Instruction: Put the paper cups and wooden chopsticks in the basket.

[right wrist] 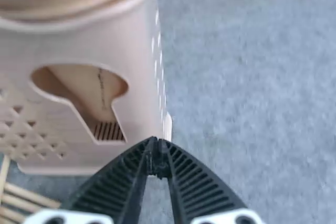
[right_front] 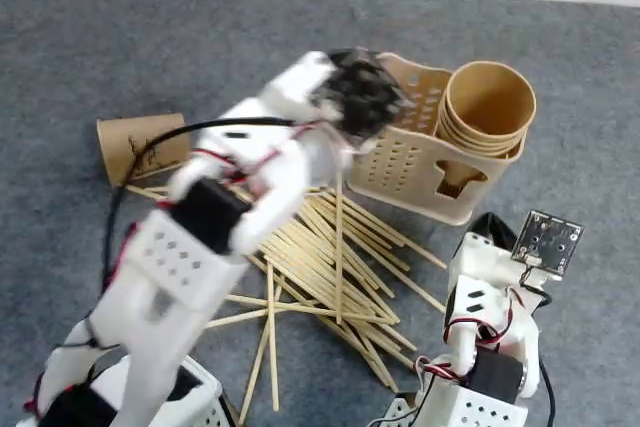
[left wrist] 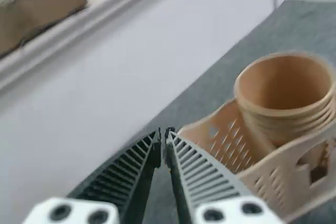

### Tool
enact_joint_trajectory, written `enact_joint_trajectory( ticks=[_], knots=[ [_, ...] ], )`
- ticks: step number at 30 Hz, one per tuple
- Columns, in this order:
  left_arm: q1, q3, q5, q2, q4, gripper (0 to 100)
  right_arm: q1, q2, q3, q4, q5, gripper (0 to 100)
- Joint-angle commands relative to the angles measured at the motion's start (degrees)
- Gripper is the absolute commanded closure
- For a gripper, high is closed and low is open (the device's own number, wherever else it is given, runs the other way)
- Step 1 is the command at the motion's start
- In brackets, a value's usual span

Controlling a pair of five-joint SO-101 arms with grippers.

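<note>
While stacked cups (right_front: pixel 488 107) sit in the basket (right_front: pixel 420 175), chopsticks (right_front: pixel 330 257) sprawl beside it.

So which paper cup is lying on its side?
The lone paper cup on the grey mat, beside the chopsticks. It lies tipped over, while the other cups stand stacked upright in the basket.
</note>
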Motion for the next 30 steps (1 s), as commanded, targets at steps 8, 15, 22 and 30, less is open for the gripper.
enact_joint_trajectory(
  ticks=[8, 15, 22, 30],
  knots=[
    [-25.19, -2.59, 8.53, -13.14, 27.69, 93, -0.57, -0.48, -0.57, -2.95, -0.09, 99.2],
    [-38.99, 0.57, 12.22, -13.49, 34.02, 86, -0.57, -0.48, -0.57, -2.95, -0.09, 99.2],
    [-50.68, 9.80, 12.48, -13.32, 33.05, 83, -0.57, -0.48, -0.48, -2.95, -0.09, 99.2],
    [-58.07, 20.00, 8.18, -13.23, 26.11, 79, -0.57, -0.48, -0.48, -2.95, 0.00, 99.2]
  ],
)
